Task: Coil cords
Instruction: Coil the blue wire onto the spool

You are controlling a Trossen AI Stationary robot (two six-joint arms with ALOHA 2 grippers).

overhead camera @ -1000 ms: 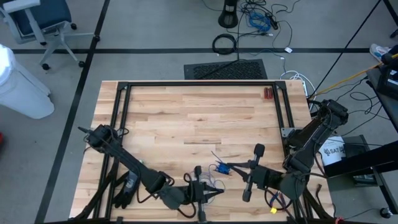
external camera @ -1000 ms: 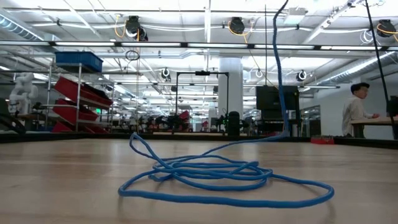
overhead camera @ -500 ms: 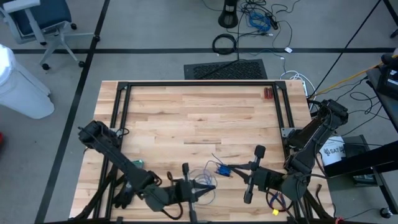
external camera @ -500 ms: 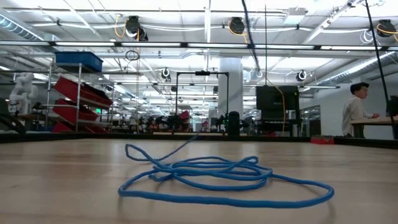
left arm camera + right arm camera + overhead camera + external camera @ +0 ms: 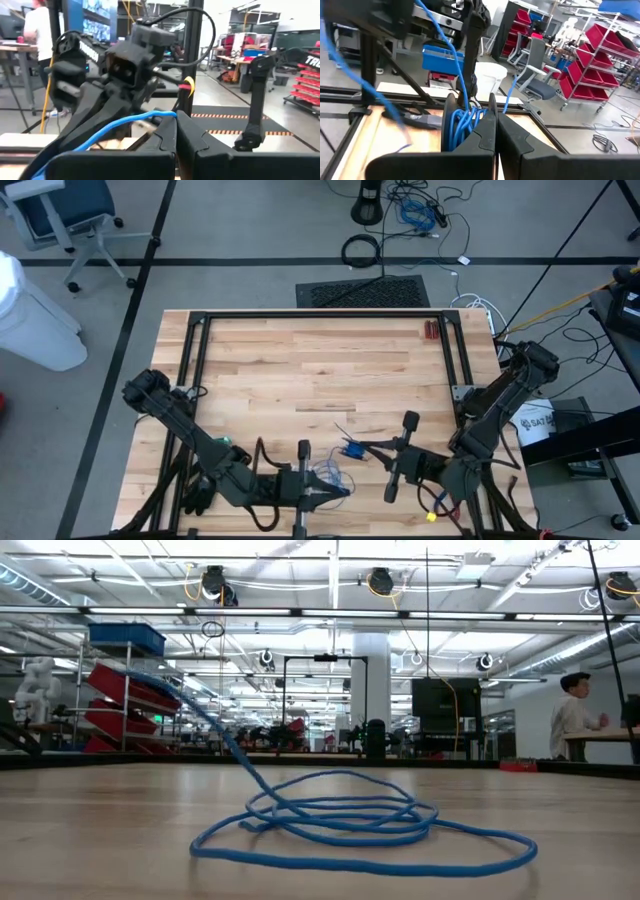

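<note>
Here, the pincers (image 5: pixel 340 490) (image 5: pixel 362 448) clamp a slack cord and a spool of cord

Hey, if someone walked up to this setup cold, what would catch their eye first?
Probably the blue cord, lying in loose loops on the wooden table near its front edge, one strand rising off the wood. Next, the two dark arms meeting over it: the left pincer is shut on a strand, and the right pincer is shut on the rim of a spool of blue cord.
</note>
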